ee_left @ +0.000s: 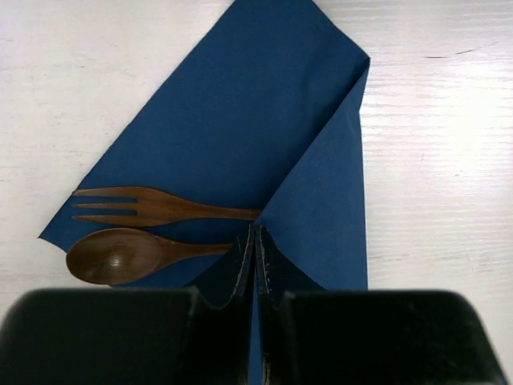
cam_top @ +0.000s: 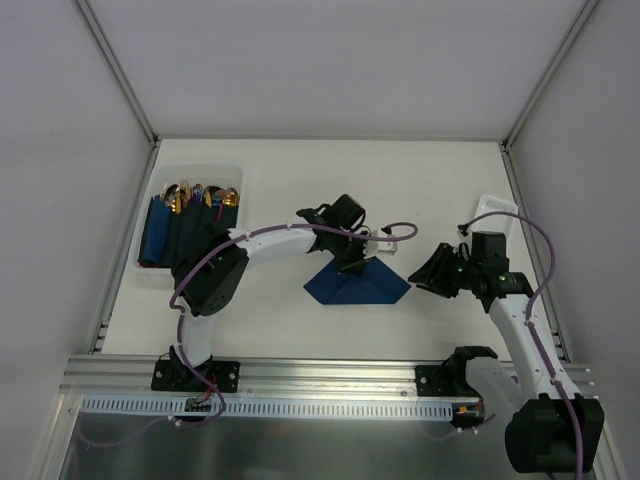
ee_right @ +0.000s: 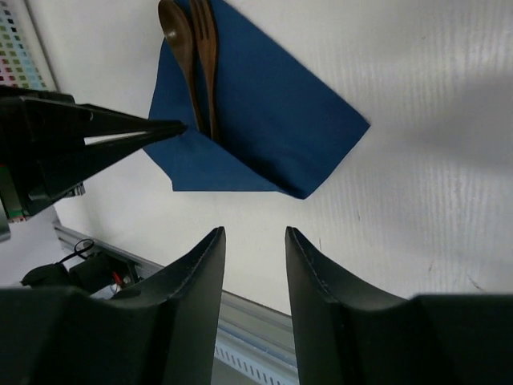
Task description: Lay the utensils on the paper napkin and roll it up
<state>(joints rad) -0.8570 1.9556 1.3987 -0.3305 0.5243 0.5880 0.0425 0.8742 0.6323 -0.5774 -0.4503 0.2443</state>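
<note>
The white-and-black left arm point(cam_top: 265, 240) stretches from its base toward the middle, elbow bent high and wrist tipped downward. Its black two-finger left claw point(ee_left: 256, 241) has both jaws pressed together, pinching a raised fold of the dark navy paper napkin point(ee_left: 240, 120). The white-and-black right arm point(cam_top: 520, 320) rises from its base and bends inward. Its black right claw point(ee_right: 255, 237) hangs low, aimed at the middle, jaws parted and empty, apart from the left one.

Napkin point(ee_left: 240, 120) plain navy blue; fork point(ee_left: 160, 206), spoon point(ee_left: 128, 255) glossy dark brown; table point(ee_left: 441, 160) white.
</note>
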